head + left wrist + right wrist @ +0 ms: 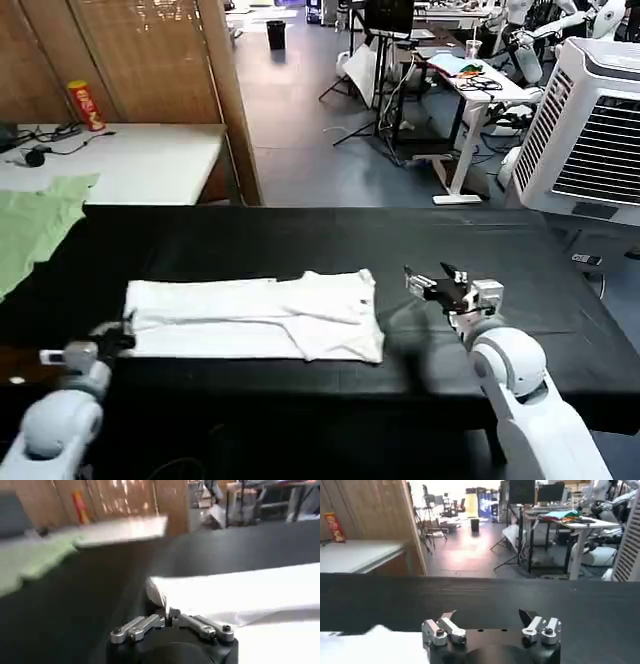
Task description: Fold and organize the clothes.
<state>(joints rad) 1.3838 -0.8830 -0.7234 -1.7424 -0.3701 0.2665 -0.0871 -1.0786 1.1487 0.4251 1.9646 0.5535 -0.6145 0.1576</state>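
The black table (pixel 560 300) carries the white T-shirt (pixel 255 315), folded into a long band lying flat at its middle, ready for a crosswise fold. The right gripper (pixel 432 282) hovers just beside the shirt's right end, jaws spread and empty. The left gripper (pixel 128 330) sits at the shirt's left end, jaws closed on the cloth edge, pinching it between the fingertips.
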